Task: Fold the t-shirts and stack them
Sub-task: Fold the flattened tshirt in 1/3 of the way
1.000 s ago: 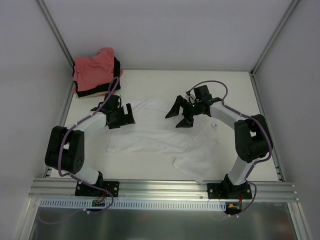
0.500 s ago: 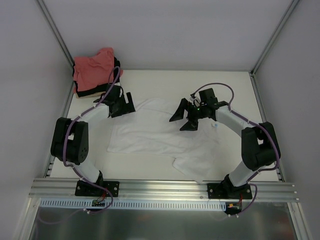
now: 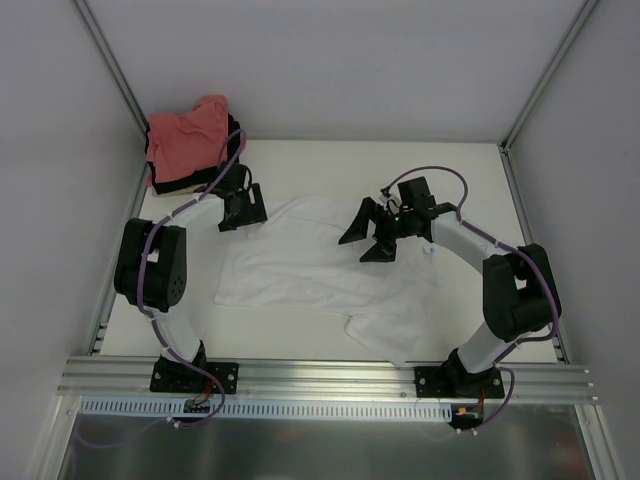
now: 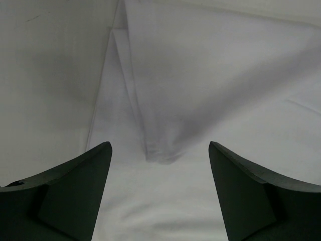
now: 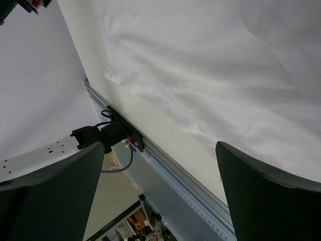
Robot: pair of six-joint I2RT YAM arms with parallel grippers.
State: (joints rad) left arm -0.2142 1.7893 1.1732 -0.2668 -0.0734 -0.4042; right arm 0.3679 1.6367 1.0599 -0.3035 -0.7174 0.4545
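A white t-shirt (image 3: 310,265) lies spread on the table, with a small neck label (image 3: 427,251) at its right. My left gripper (image 3: 244,210) is open and empty, low over the shirt's upper left corner; in the left wrist view a folded point of white cloth (image 4: 160,153) lies just ahead of the open fingers. My right gripper (image 3: 367,235) is open and empty above the shirt's upper middle; the right wrist view shows white cloth (image 5: 210,65) below it. A salmon-pink shirt (image 3: 188,135) lies folded on a black one (image 3: 195,178) at the back left. The cream shirt's edge shows under the black one.
The stack of folded shirts sits in the back left corner against the frame post. An aluminium rail (image 3: 330,375) runs along the near edge with both arm bases on it. White walls close the back and sides.
My left gripper has moved toward the back, to the shirt's upper left corner. My right gripper has shifted slightly right. Both stayed open.
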